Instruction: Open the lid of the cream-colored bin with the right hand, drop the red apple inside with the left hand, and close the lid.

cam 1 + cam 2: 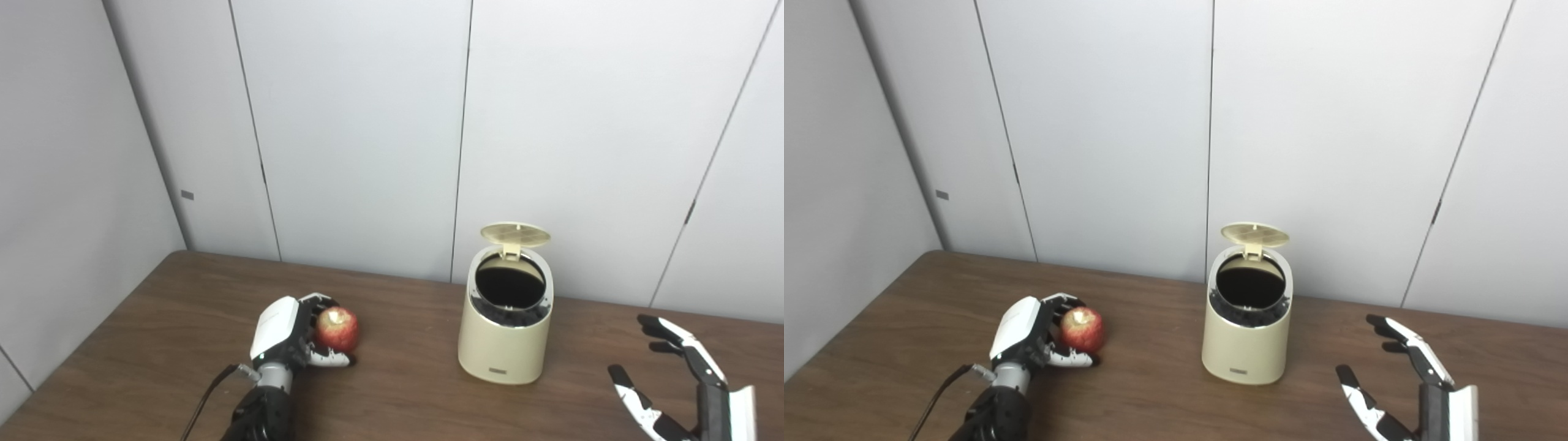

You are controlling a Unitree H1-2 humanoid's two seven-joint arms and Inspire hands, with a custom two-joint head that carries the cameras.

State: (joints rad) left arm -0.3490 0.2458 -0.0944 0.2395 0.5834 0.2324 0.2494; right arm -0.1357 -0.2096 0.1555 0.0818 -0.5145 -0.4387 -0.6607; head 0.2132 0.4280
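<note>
So there's a big brown wood-grain bench (416,404) pushed up against plain grey wall panels (355,122). Sitting on it, a bit right of the middle, is the cream-colored bin (503,343), and its lid (515,233) is flipped up and back on the hinge, so you can look straight into the dark inside. Off to the left of the bin, well apart from it, the left hand (288,334) has its fingers curled round the red apple (337,329). The apple is low, right at the bench surface, though I can't really tell if it's resting on the wood or lifted a hair. A black cable (205,398) trails off that wrist. Over on the right side the right hand (674,383) is holding nothing at all, fingers spread wide and pointing up, near the bench's front edge and clear of the bin.
</note>
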